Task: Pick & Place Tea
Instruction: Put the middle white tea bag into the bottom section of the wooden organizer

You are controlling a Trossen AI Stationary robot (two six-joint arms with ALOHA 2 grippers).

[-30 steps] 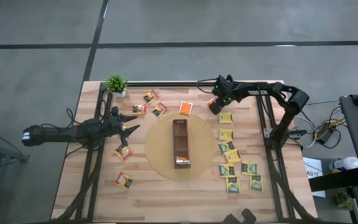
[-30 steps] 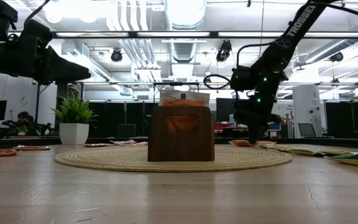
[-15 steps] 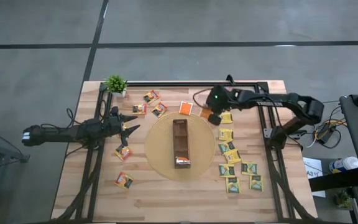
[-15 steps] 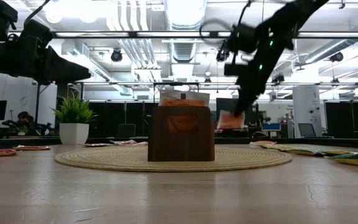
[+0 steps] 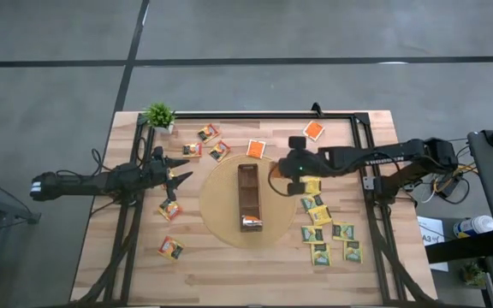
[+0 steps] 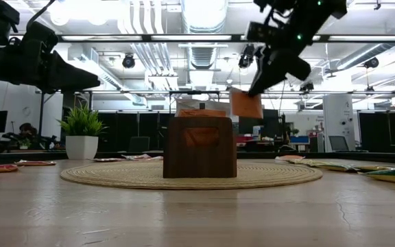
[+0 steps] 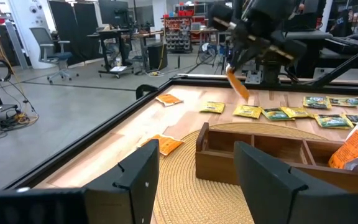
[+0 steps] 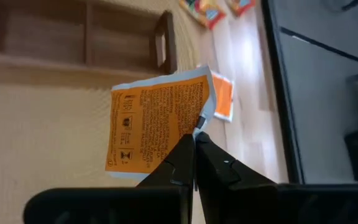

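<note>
My right gripper (image 5: 284, 169) hovers over the round woven mat (image 5: 221, 224), just right of the long brown box (image 5: 249, 195), shut on an orange tea sachet (image 8: 157, 127). In the low view this sachet (image 6: 245, 104) hangs above the box's top edge. Other sachets lie flat on the table: yellow and green ones (image 5: 317, 214) right of the mat and orange ones (image 5: 256, 148) beyond it. One sits in the box's near compartment (image 5: 252, 223). My left gripper (image 5: 181, 176) waits open, left of the mat. My right gripper pinches the orange sachet at one side edge (image 8: 199, 123), between its two fingertips (image 8: 182, 155). The sachet is lifted clear of the table and hangs tilted below the fingers (image 6: 269, 68), which slant downward from above.
A small potted plant (image 5: 158, 115) stands at the table's far left corner. More sachets lie left of the mat (image 5: 170, 210) (image 5: 171, 248), and one orange sachet (image 5: 314, 130) lies near the far edge. Black rails run along the table's left and right sides.
My right gripper has risen from the table near the far right sachets and swung toward the box and the near edge. It carries the orange sachet, which has been lifted clear of the table to above the box's height.
</note>
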